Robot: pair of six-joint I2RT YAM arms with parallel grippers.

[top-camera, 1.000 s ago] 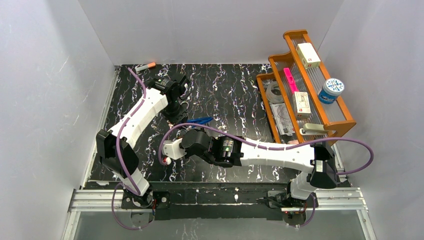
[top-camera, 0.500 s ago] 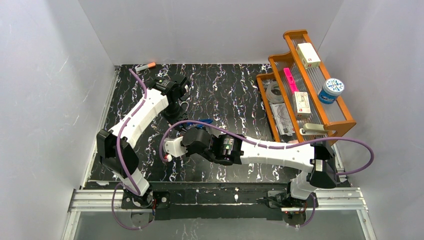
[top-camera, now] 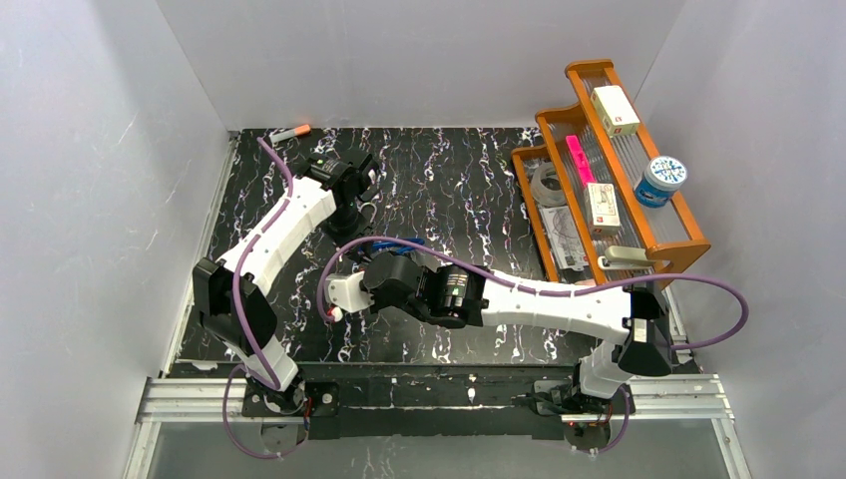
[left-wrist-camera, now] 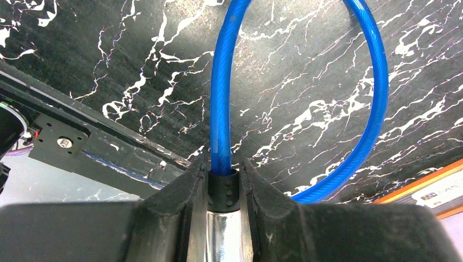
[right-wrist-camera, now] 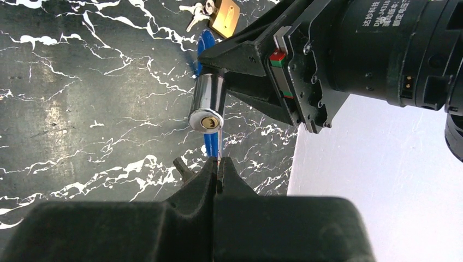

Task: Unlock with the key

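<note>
The left gripper [left-wrist-camera: 225, 170] was clamped on the lock cylinder [right-wrist-camera: 207, 103], a smooth chrome tube with a round brass keyhole, its glossy blue cable [left-wrist-camera: 377, 82] looping beyond the cylinder. Just below that cylinder's face, the right gripper [right-wrist-camera: 218, 164] was pinched tight on what looked like 1 thin key [right-wrist-camera: 220, 146], edge-on. Insertion seemed the step in hand: the blade needed lining up with the slot, then pushing in.

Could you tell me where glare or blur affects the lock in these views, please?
Right wrist: lock cylinder glints, keyhole sharp; right fingers holding the key are dark. Left wrist: blue cable crisp, left fingers soft. Top external: evenly lit, lock cylinder hard to see.
</note>
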